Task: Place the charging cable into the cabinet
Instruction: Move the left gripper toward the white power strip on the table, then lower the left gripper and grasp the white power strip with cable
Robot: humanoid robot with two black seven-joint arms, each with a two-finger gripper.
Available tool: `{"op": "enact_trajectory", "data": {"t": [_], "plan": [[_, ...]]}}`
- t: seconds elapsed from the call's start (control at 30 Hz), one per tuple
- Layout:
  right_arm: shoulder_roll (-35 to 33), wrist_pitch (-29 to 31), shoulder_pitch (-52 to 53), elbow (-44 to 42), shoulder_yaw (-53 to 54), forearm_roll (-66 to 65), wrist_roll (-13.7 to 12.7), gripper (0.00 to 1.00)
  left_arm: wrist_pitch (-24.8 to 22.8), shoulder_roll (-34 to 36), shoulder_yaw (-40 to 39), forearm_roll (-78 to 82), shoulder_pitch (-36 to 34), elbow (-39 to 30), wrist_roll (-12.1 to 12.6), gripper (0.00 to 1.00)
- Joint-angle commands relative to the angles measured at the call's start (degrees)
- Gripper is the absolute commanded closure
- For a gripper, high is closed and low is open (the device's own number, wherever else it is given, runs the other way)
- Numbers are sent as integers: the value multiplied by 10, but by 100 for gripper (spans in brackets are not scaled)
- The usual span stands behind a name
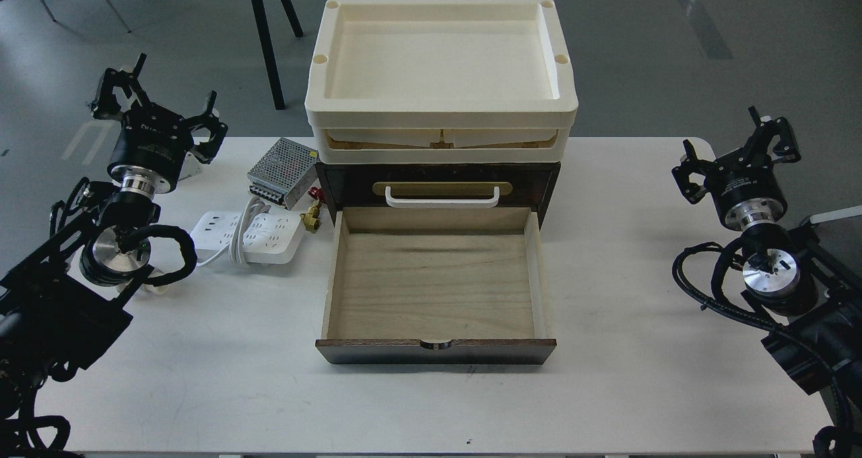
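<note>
The charging cable (250,237), a flat white power strip with its cord wrapped round the middle, lies on the white table left of the cabinet. The cabinet (438,182) is dark brown wood with a white bar handle on its shut upper drawer. Its lower drawer (436,289) is pulled out toward me, showing bare pale wood inside. My left gripper (158,91) hovers open at the table's far left edge, up and left of the power strip, holding nothing. My right gripper (737,141) is open near the far right edge, well away from the cabinet.
A perforated grey metal box (283,164) sits behind the power strip. A small brass fitting with a red part (312,210) lies between the strip and the cabinet. Cream plastic trays (441,74) are stacked on top of the cabinet. Bare table (202,377) extends in front.
</note>
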Motion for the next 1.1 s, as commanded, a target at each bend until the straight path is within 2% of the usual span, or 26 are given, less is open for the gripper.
{"op": "enact_trajectory", "data": {"t": [0.0,0.13,0.3,0.43,0.53,0.63,0.77,0.9,1.07], "plan": [[0,0,-1,0,0,0,1,0,5,4,0,0,0,0,0,0],[0,0,-1,0,0,-1,1,0,-4,11,-3,-1,0,0,1,0],[0,0,-1,0,0,0,2,0,-10,30,-32,-3,-1,-10,-25,0],[0,-1,-1,0,0,0,2,0,-3,90,-23,10,-6,-85,-18,0],[0,-1,-1,0,0,0,2,0,14,166,10,68,-13,-154,-7,0],[0,-1,-1,0,0,-1,2,0,14,254,42,180,-38,-201,9,0],[0,-2,-1,0,1,0,2,0,11,322,63,393,-69,-206,20,0],[0,-2,-1,0,1,0,2,0,19,337,61,627,-74,-210,18,2],[0,-2,0,0,0,0,2,0,52,318,68,863,-64,-216,19,3]]}}
